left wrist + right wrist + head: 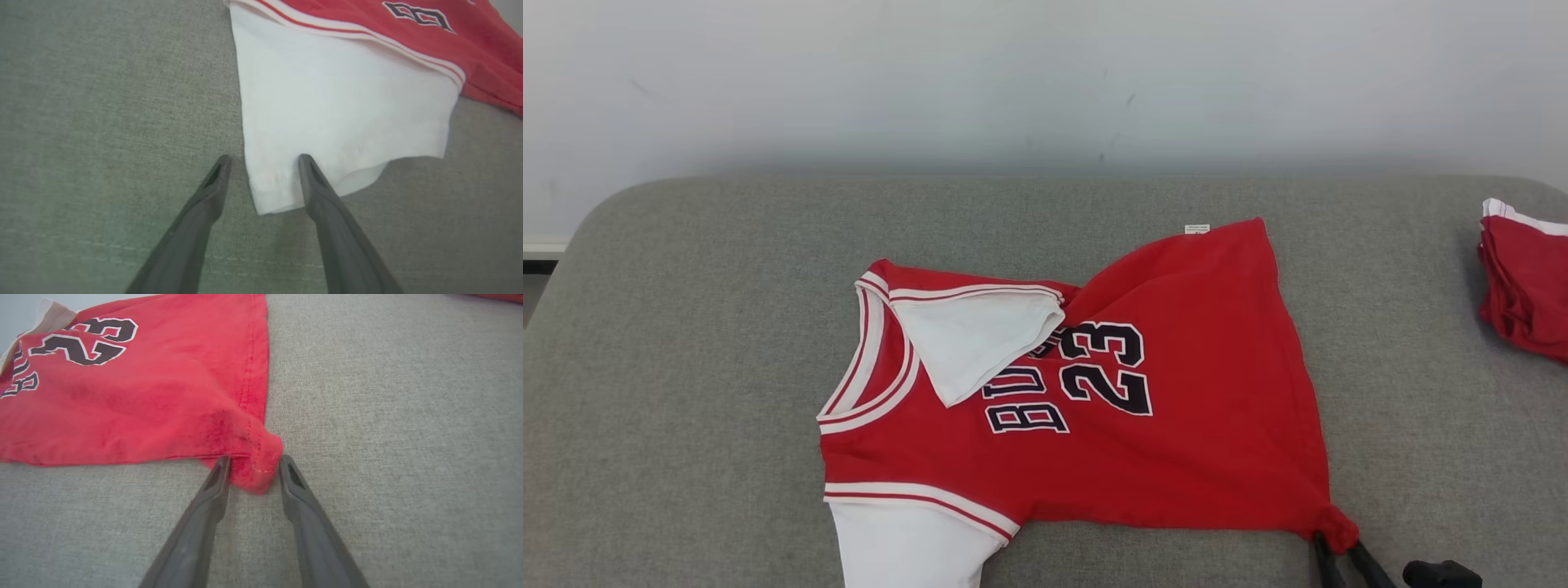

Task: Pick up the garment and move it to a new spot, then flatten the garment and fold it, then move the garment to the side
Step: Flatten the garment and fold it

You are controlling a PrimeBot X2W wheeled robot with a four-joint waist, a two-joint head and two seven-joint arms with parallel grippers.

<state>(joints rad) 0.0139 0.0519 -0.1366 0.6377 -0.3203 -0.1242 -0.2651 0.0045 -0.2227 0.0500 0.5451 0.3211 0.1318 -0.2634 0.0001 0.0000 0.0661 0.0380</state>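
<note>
Left gripper (pixel 263 159): two long dark fingers set wide apart and holding nothing, one tip over the grey woven cushion surface (pixel 686 367), the other over the outer corner of the white short sleeve (pixel 339 102), so that the sleeve's corner lies in the gap. Right gripper (pixel 254 459): jaws also apart, though less so, flanking the bunched red hem corner (pixel 253 445), which fills the space between the fingers and appears to touch both; no firm clamp is evident. Both wrists sit low, the fingers reaching forward at a shallow angle to the cushion (a pose suited to pinching an edge where it lies on the surface). The red basketball jersey with white sleeves and dark "23" lettering (pixel 1192 408) lies spread near the middle of the cushion, collar toward the robot's left and hem toward its right, its near edge close to the robot. The two grippers stand at opposite ends of that near edge, probably so the cloth can be drawn taut between them and flattened. The far white sleeve (pixel 980 343) is turned over onto the chest, so flattening appears unfinished. A second red garment, folded (pixel 1527 278), rests well apart at the cushion's right edge.
</note>
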